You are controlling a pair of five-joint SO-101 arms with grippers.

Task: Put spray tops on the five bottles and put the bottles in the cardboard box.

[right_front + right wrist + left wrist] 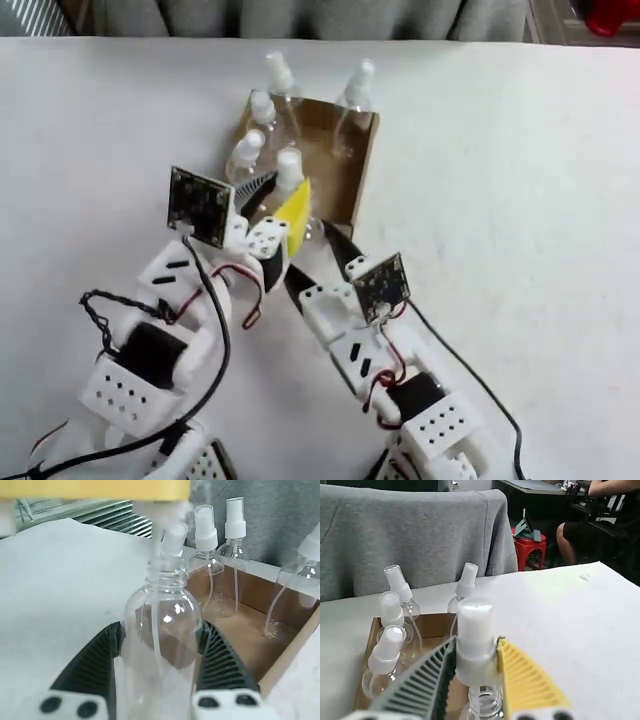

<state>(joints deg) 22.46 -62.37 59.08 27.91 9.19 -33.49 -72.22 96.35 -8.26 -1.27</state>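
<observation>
The fifth small clear round-bodied plastic bottle [160,625] is held at the near edge of the shallow brown cardboard box [292,640]. It is clamped about its belly between the black ribbed jaws of the right gripper [161,637]. Above its threaded neck, the white plastic spray top [475,630] is pinched between the grey and yellow jaws of the left gripper [476,647]. The thin dip tube hangs inside the bottle, and the top is judged not yet seated.

The bottle is judged to be empty, light, smooth-walled and somewhat yielding. The belly is therefore best gripped firmly but without crushing, and the top taken by its collar.

Four capped clear bottles [262,108] stand in the box, which rests on the white table [520,200]. No label or writing can be made out on bottles or box.
</observation>
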